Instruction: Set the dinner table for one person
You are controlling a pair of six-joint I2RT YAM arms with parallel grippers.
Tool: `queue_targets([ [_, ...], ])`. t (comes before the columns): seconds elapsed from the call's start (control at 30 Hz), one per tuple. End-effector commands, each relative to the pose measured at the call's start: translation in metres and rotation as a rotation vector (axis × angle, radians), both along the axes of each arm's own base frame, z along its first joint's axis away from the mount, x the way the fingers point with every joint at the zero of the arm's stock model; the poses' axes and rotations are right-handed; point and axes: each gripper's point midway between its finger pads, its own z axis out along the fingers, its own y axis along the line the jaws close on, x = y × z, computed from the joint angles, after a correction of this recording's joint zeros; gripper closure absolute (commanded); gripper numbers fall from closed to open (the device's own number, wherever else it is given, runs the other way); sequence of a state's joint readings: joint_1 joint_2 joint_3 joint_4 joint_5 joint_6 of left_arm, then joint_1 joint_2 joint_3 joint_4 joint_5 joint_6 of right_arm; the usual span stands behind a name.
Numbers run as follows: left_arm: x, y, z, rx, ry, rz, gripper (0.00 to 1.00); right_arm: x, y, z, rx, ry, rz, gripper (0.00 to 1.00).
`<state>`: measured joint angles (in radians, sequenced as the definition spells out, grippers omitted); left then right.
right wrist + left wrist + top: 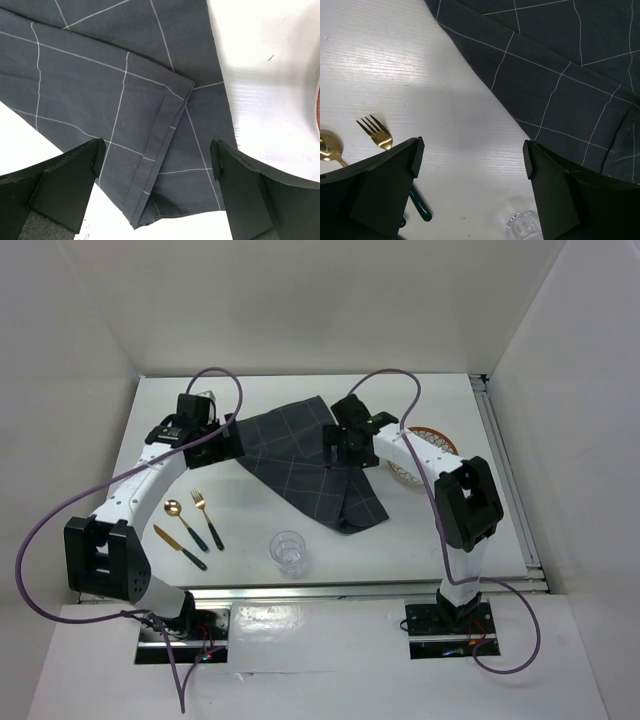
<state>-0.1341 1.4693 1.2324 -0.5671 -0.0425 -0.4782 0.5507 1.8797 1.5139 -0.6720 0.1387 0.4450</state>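
Note:
The white dinner table (pixel 260 540) holds a dark grey grid cloth (pixel 300 460) lying crumpled and partly folded at its middle. A gold fork (pixel 206 517), gold spoon (pixel 184 523) and gold knife (pixel 180 547), all dark-handled, lie at the left front. A clear glass (pixel 289 550) stands at the front middle. A patterned plate (pixel 425 454) sits at the right, partly hidden by the right arm. My left gripper (pixel 222 443) is open and empty above the cloth's left edge (pixel 560 75). My right gripper (pixel 345 455) is open and empty above the cloth's folded hem (pixel 160 140).
White walls enclose the table on the left, back and right. An aluminium rail (pixel 510 480) runs along the right edge and another along the front. The fork (pixel 377 132), the spoon (pixel 330 147) and the glass (pixel 522 227) show in the left wrist view.

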Motion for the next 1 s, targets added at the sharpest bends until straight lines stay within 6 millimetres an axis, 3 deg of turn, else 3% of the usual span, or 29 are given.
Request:
queue_targets([
  [0.0, 0.009, -0.004, 0.013, -0.030, -0.018, 0.000, 0.00, 0.013, 0.013, 0.012, 0.010, -0.058, 0.016, 0.01],
  [0.27, 0.013, 0.007, 0.018, 0.018, -0.032, 0.043, 0.00, 0.008, 0.013, 0.019, -0.002, -0.114, 0.107, 0.02],
  [0.33, 0.014, 0.014, 0.020, 0.049, -0.038, 0.070, 0.00, 0.012, 0.016, 0.015, -0.004, -0.157, 0.160, 0.09],
  [0.43, 0.018, 0.025, 0.016, 0.051, -0.018, 0.137, 0.00, 0.023, 0.022, 0.020, -0.001, -0.219, 0.208, 0.30],
  [0.5, 0.020, 0.025, 0.000, 0.013, 0.042, 0.137, 0.00, 0.027, 0.024, 0.008, 0.011, -0.199, 0.236, 0.40],
  [0.73, 0.035, 0.030, -0.034, -0.104, 0.157, 0.161, 0.05, 0.047, 0.017, -0.003, 0.009, -0.214, 0.278, 0.30],
  [0.87, 0.052, 0.025, -0.041, -0.129, 0.185, 0.158, 0.05, 0.049, 0.010, -0.010, 0.014, -0.201, 0.298, 0.27],
  [0.97, 0.059, 0.026, -0.064, -0.144, 0.259, 0.170, 0.02, 0.051, 0.005, -0.023, 0.019, -0.170, 0.305, 0.27],
])
